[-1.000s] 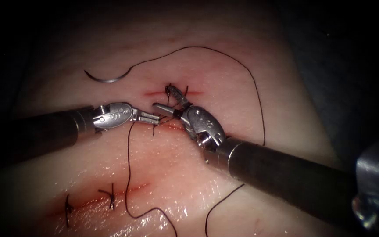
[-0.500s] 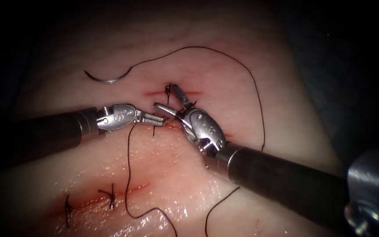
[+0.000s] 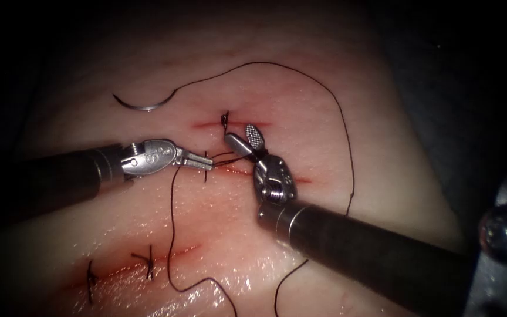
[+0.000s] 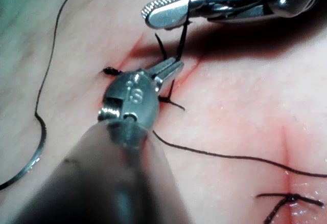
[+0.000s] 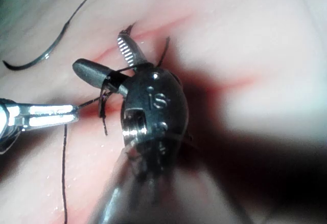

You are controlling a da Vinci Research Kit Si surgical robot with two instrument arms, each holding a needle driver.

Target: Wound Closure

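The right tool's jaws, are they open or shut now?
Open. The right tool spreads its two jaws apart over the cut, with thread looped around one jaw.

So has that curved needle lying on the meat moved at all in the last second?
No. The needle lies free on the tissue, same spot, up and left of the upper cut.

R claw (image 5: 110,60) open w/ thread (image 5: 111,83) looped round, needle (image 5: 36,60) lying free on tissue (image 5: 245,40)

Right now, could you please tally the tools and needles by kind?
Tools: 2; left tool shut on thread, right tool open, thread looped around one jaw.
Needles: 1; needle free on the tissue, upper left of the cuts.
Total: 3.
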